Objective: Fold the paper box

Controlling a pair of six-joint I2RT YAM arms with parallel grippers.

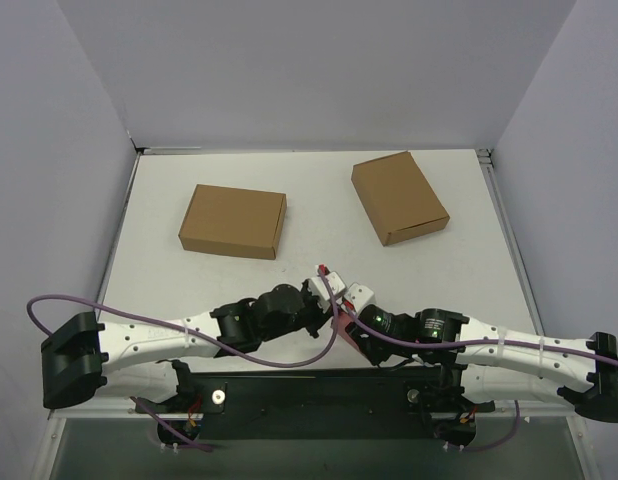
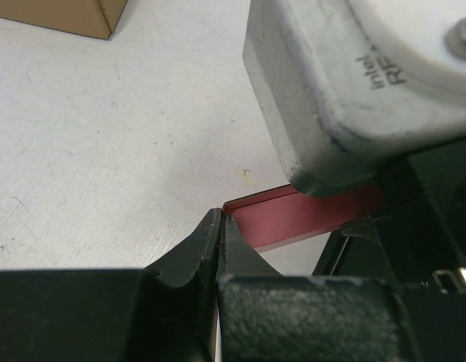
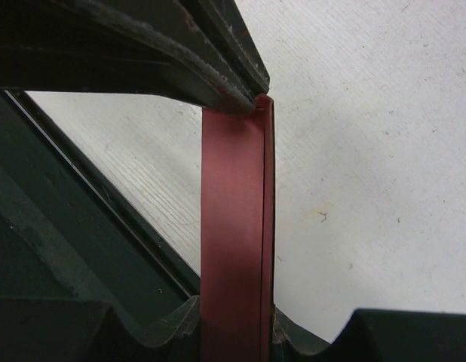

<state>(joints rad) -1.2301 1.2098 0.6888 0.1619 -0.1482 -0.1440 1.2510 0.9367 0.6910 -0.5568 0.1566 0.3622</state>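
Observation:
The paper box (image 1: 341, 326) is a dark pink card piece held above the table's near middle, between both arms. In the right wrist view the paper box (image 3: 233, 226) runs as a narrow upright strip from my right gripper (image 3: 233, 328), which is shut on its near end. At the strip's far end are the left arm's black fingers (image 3: 218, 72). My left gripper (image 2: 220, 220) is shut, its tips pinching a thin edge at the corner of the paper box (image 2: 308, 215). From above, the left gripper (image 1: 324, 303) and right gripper (image 1: 349, 320) meet almost tip to tip.
Two brown cardboard boxes lie closed on the white table: one at the back left (image 1: 233, 220), one at the back right (image 1: 399, 197). The right wrist's grey camera housing (image 2: 354, 90) hangs close over the left gripper. Grey walls bound the table on three sides.

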